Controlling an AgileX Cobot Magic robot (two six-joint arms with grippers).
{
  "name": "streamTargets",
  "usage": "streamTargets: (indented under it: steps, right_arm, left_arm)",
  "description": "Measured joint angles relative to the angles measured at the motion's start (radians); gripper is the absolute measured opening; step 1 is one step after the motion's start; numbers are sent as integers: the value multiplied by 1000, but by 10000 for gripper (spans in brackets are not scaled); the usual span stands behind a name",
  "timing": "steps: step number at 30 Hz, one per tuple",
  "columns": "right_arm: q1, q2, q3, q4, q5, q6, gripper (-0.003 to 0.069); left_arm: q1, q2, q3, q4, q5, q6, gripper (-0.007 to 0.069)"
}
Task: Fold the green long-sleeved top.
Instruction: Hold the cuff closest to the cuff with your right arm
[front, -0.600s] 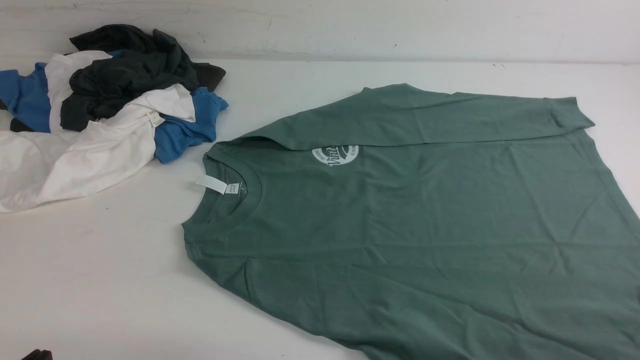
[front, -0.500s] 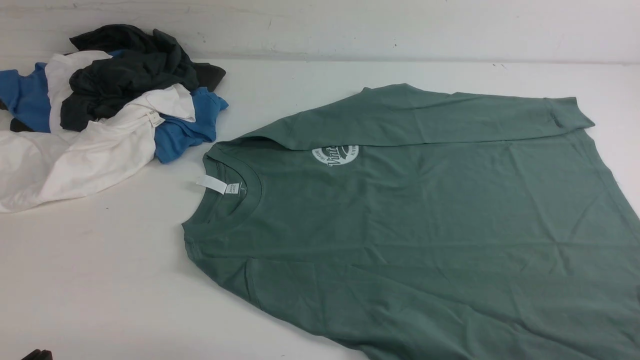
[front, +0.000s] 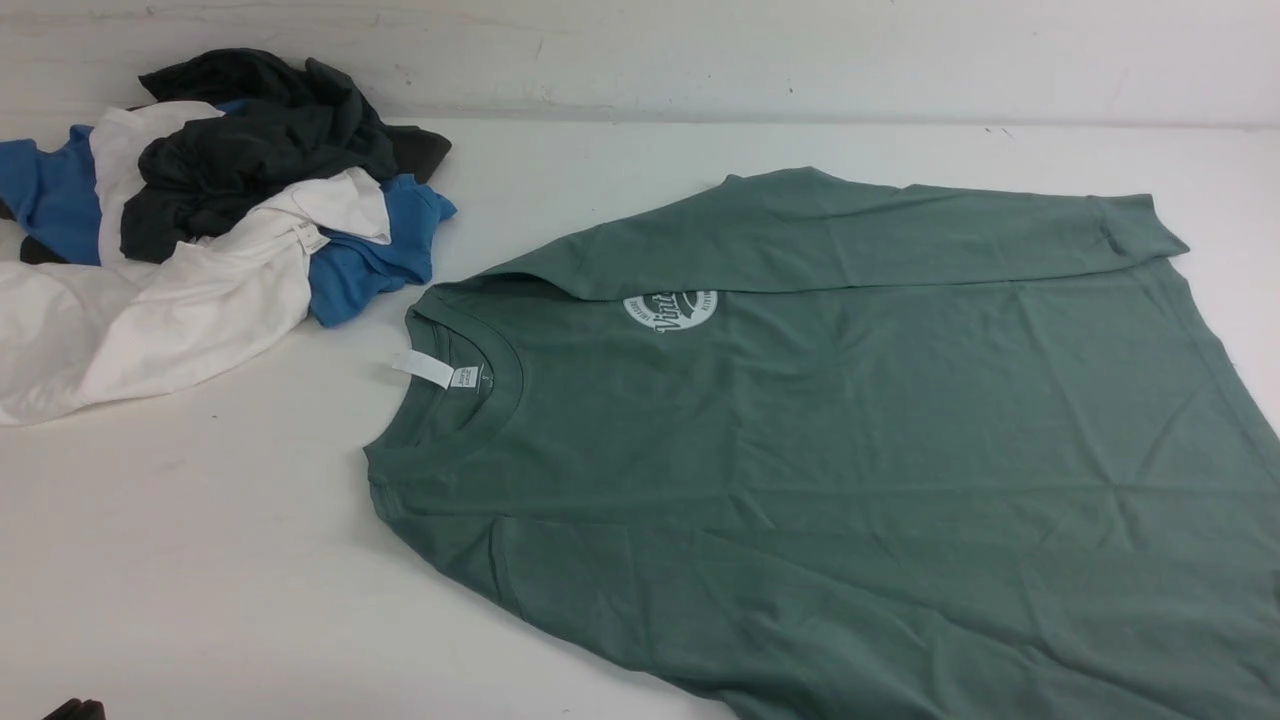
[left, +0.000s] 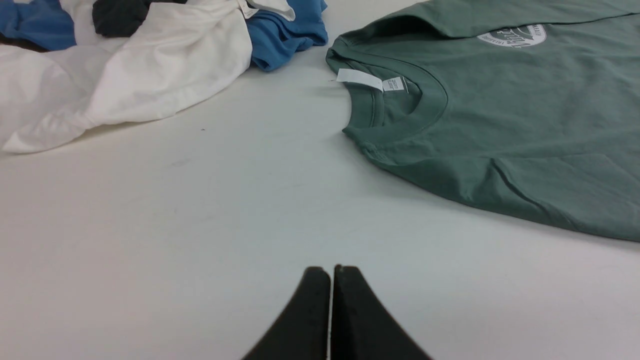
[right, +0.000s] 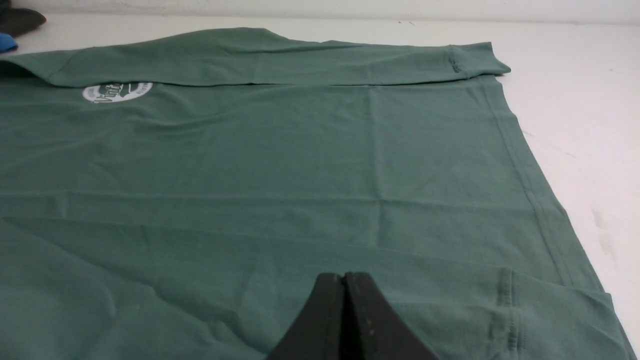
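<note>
The green long-sleeved top (front: 850, 440) lies flat on the white table, neck to the left, with its white neck label (front: 424, 369) and round white chest logo (front: 670, 309) showing. The far sleeve (front: 860, 235) is folded across the body's far edge; the near sleeve (right: 540, 310) lies folded over the near part. My left gripper (left: 330, 272) is shut and empty over bare table, near of the collar (left: 400, 107). My right gripper (right: 344, 277) is shut and empty, hovering over the top's near part (right: 280, 190). Only a dark bit of the left arm (front: 75, 709) shows in the front view.
A heap of garments lies at the far left: a dark charcoal one (front: 260, 140), blue ones (front: 370, 255) and a white one (front: 150, 310). A white wall (front: 700, 50) runs behind the table. Bare table (front: 180, 560) lies left of the top.
</note>
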Motion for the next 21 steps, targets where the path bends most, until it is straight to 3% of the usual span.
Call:
streamTargets:
  steps: [21]
  right_arm:
    - [0, 0, 0, -22, -1, 0, -15]
  left_arm:
    - [0, 0, 0, 1, 0, 2, -4]
